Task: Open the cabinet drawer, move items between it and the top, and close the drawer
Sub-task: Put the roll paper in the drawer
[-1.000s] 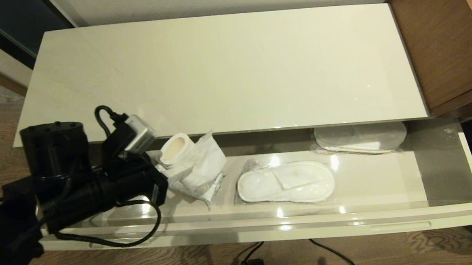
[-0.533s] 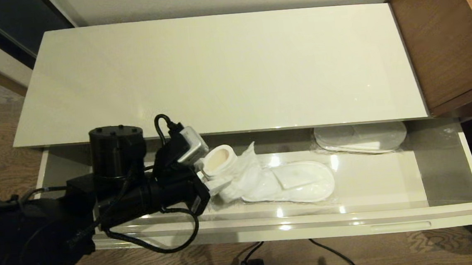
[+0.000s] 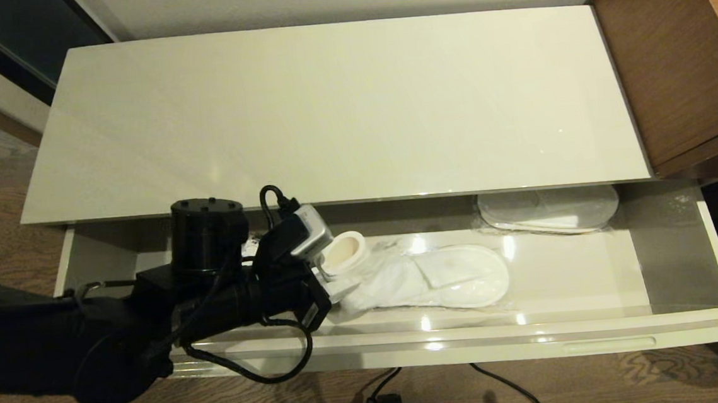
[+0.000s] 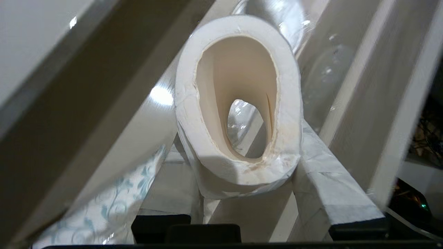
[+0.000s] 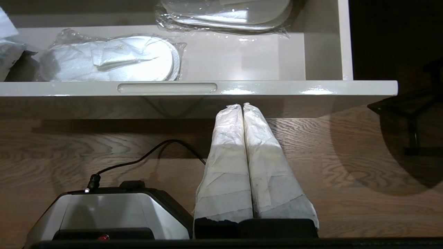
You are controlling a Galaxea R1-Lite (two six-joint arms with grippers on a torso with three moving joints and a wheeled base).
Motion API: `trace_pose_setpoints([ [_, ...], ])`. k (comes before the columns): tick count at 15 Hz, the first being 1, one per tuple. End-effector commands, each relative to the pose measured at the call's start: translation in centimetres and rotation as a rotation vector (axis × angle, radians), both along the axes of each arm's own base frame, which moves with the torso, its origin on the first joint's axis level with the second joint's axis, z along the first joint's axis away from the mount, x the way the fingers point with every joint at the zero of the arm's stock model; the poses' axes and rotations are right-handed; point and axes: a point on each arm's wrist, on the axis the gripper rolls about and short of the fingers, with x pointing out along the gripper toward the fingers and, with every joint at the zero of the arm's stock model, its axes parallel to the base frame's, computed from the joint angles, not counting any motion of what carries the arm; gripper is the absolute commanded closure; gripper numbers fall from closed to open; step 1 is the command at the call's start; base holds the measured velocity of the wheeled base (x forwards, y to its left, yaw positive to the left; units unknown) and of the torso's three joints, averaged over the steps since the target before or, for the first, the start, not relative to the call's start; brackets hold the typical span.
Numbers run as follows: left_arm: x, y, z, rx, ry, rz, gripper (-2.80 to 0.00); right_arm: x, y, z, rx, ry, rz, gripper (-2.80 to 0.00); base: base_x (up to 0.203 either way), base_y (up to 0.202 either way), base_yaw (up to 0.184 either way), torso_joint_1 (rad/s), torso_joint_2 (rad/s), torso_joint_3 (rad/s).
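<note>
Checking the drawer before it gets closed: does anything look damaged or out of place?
The toilet paper roll in the left pincer is squashed to an oval, a loose flap trailing over the wrapped slippers in the open drawer.

The long cream-white cabinet top (image 3: pixel 340 108) is glossy and smooth, mirroring light. The wide cream-white drawer (image 3: pixel 407 350) has the same sheen, its pale grey floor shiny too. The white toilet paper roll (image 4: pixel 238 103) is soft matt paper around a smooth cream card core. Clear crinkled plastic wraps the white cloth slippers (image 3: pixel 440 277). The brown floor (image 5: pixel 346 155) shows matt wood grain.
</note>
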Motion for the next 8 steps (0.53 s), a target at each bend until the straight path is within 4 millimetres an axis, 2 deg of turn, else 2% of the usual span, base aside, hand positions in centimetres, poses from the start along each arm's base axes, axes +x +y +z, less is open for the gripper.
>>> trace_pose_setpoints([
  [1,2.1,1.4,-2.8,0.025,0.08,0.098,0.0,0.0,0.0,0.0,0.0,0.003,0.0,0.0,0.0,0.0,0.0,0.0,0.0,0.0],
  [5,2.2,2.5,-3.4,-0.041,0.028,0.296,0.0,0.0,0.0,0.0,0.0,0.002,0.0,0.0,0.0,0.0,0.0,0.0,0.0,0.0],
  [8,2.5,2.6,-3.5,-0.054,-0.009,0.391,0.0,0.0,0.0,0.0,0.0,0.003,0.0,0.0,0.0,0.0,0.0,0.0,0.0,0.0],
])
